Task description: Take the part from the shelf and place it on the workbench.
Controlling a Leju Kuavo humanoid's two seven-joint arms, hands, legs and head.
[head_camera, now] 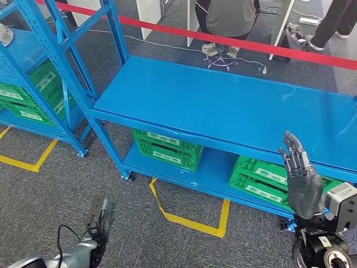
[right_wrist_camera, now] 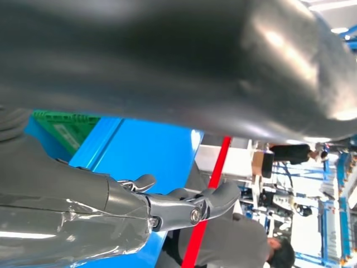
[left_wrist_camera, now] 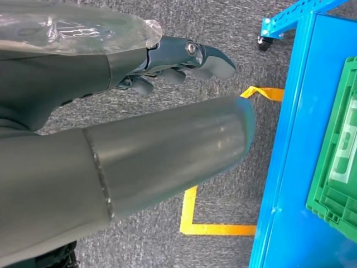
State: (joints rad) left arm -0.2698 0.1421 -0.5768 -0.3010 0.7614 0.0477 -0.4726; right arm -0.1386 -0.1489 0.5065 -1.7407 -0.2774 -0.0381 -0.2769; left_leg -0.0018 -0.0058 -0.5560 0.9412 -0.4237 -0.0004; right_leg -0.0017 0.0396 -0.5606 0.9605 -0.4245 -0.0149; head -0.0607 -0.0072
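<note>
grey carpet, blue shelf (head_camera: 236,106); right hand (head_camera: 299,177) raised, left hand (head_camera: 100,219) low, fingers apart, both empty

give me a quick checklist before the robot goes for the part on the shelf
1. Left hand free: ok, low over the carpet, holding nothing.
2. Right hand free: ok, raised before the shelf, fingers apart.
3. Part located: not ok, the blue top shelf looks bare; no part seen.
4. Contents of the green crates below: cannot tell.
5. People clear: ok, a seated person stays behind the red barrier.
</note>
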